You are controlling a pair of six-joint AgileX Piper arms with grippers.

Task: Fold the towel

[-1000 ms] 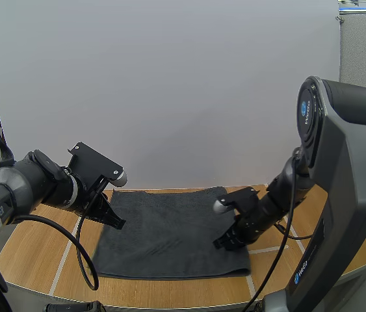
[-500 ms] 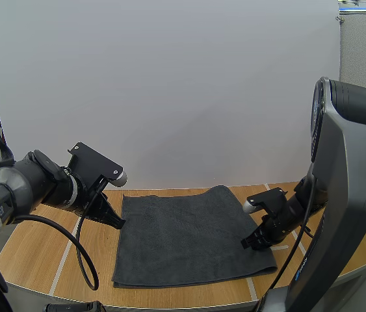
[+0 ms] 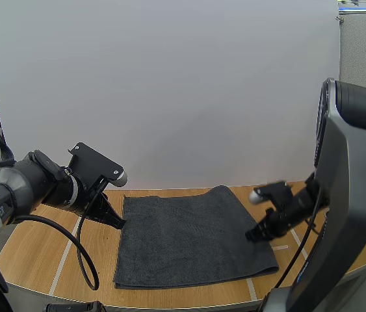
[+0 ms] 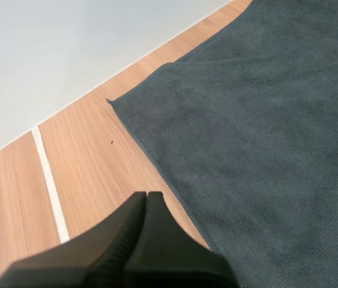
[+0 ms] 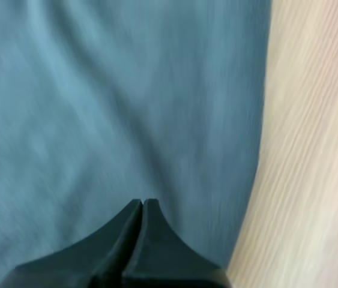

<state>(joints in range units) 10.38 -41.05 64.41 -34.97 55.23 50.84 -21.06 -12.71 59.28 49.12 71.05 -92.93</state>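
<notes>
A dark grey towel (image 3: pixel 192 237) lies spread flat on the wooden table (image 3: pixel 36 250). My left gripper (image 3: pixel 119 223) hovers just off the towel's left edge, near its far left corner. In the left wrist view its fingers (image 4: pixel 146 196) lie together as one wedge over bare wood beside the towel (image 4: pixel 265 120), shut on nothing. My right gripper (image 3: pixel 253 236) is over the towel's right edge. The right wrist view shows it shut (image 5: pixel 143 203) above the cloth (image 5: pixel 96 90), a short way inside the right hem, with nothing pinched.
White tape lines (image 3: pixel 61 263) cross the table (image 4: pixel 96 162) on the left and right sides. Bare wood (image 5: pixel 307 150) runs along the towel's right edge. A white wall panel (image 3: pixel 169 91) stands behind the table.
The right gripper moved right, and the towel slid right and spread out wider with it. The gripper then rose slightly at the towel's right edge. The left arm stayed still.
</notes>
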